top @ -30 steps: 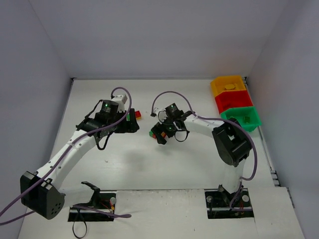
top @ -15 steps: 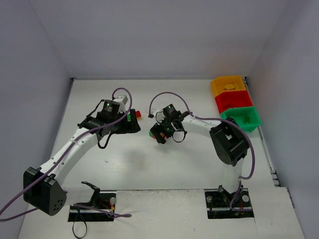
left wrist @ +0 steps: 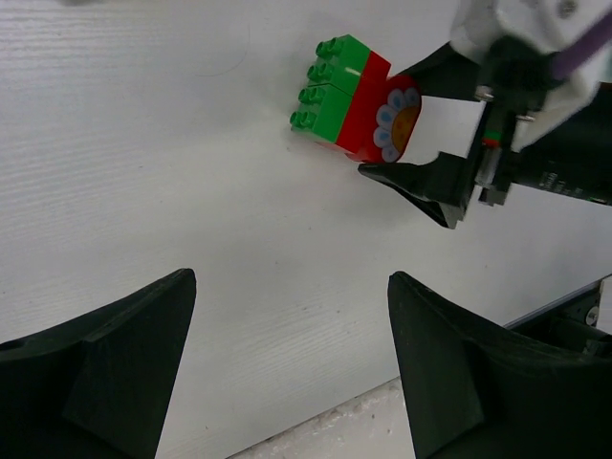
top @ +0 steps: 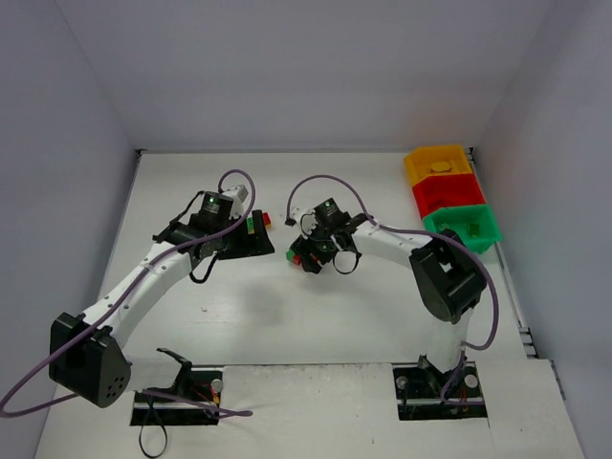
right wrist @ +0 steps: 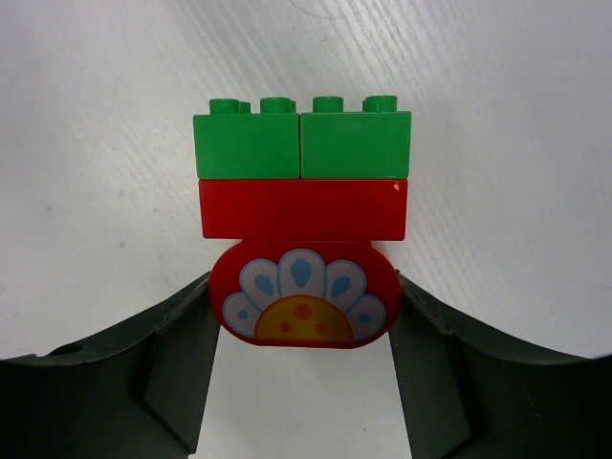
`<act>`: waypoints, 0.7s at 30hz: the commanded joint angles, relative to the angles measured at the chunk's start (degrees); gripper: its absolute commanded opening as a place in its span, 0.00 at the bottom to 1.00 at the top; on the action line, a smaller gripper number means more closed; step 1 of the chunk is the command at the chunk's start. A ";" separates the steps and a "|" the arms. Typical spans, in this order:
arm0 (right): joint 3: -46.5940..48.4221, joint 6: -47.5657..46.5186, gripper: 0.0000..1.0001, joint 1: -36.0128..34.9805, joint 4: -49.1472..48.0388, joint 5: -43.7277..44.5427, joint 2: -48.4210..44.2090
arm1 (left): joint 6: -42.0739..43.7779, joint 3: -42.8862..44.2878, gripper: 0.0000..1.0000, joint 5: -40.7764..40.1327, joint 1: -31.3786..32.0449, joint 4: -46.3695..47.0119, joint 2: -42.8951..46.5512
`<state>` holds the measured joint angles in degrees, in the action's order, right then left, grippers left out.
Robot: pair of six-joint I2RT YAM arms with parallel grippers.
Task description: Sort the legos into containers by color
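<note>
Legos stuck together make one small stack (right wrist: 302, 182). It has two green bricks at one end, a flat red brick in the middle, and a round red piece with a flower picture at the other end. The right gripper (right wrist: 304, 320) holds the stack by the flower piece, with one finger pressed on each side. The stack's long way runs straight out from the gripper, and the green bumps point away from it.

From above, the stack is near the middle of the table (top: 382, 316), with its green end pointing toward the left arm. I cannot tell if it touches the table.

The left gripper (left wrist: 292, 287) faces the stack from close by. Its fingers are spread wide with nothing in between. Another little lego clump (top: 258, 223), red, green and yellow, sits just beside it.

The yellow bin (top: 421, 164), red bin (top: 430, 196) and green bin (top: 449, 222) stand touching in a row at the far right, well apart from the stack.
</note>
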<state>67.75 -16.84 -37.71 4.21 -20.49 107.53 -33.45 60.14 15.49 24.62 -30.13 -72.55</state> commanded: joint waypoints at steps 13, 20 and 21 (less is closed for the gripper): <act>0.28 0.58 0.00 -3.77 -1.31 -8.77 -20.86 | -5.75 5.42 0.75 12.64 -0.36 11.05 -0.31; 0.54 1.20 0.00 -5.00 -1.57 -9.30 -22.44 | -5.39 5.60 0.74 15.01 -0.45 12.29 -0.40; 0.55 1.20 0.00 -5.00 -1.66 -9.39 -22.53 | -5.48 5.52 0.74 15.36 -0.45 12.38 -0.57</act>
<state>66.94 -16.34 -42.39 5.02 -27.99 88.49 -38.17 63.18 28.27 24.62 -21.47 -74.24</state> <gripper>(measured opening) 0.609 0.745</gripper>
